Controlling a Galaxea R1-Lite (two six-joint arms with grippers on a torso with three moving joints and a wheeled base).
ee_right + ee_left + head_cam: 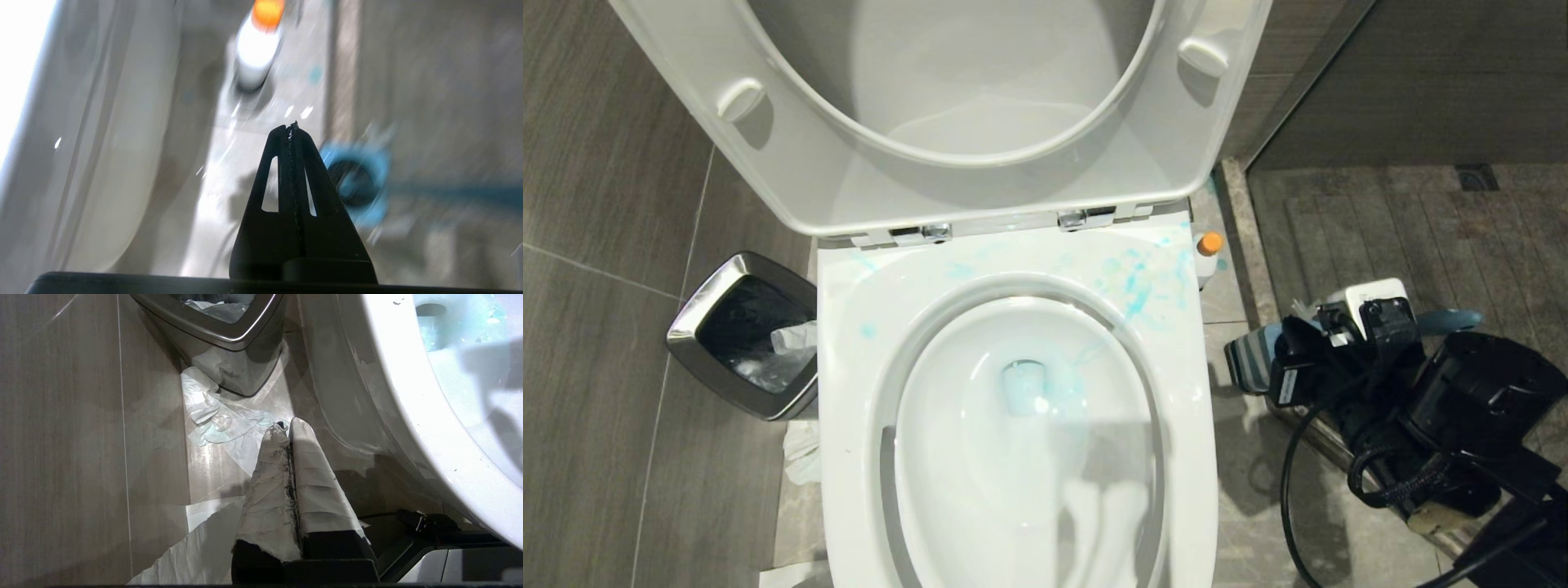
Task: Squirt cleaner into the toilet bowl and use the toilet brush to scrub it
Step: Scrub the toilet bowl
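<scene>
The white toilet bowl (858, 343) fills the middle of the head view, with seat and lid raised. Blue-teal liquid streaks its back right rim and tints the water. The cleaner (1210, 245), a white bottle with an orange cap, stands on the floor by the bowl's right rear; it shows blurred beyond my right gripper (291, 126), which is shut and empty. The toilet brush handle (1454, 318) pokes out behind my right arm (1372, 351); the same handle (449, 192) runs off from a blurred blue ring. My left gripper (286, 425), tape-wrapped and shut, hangs low by the bowl's left side (408, 396).
A steel-rimmed waste bin (743, 335) stands left of the toilet, with crumpled tissue (212, 416) on the floor beside it. A ribbed blue-grey brush holder (1248, 365) sits by the right arm, next to a raised stone step (1241, 212) and a steel rail (1331, 445).
</scene>
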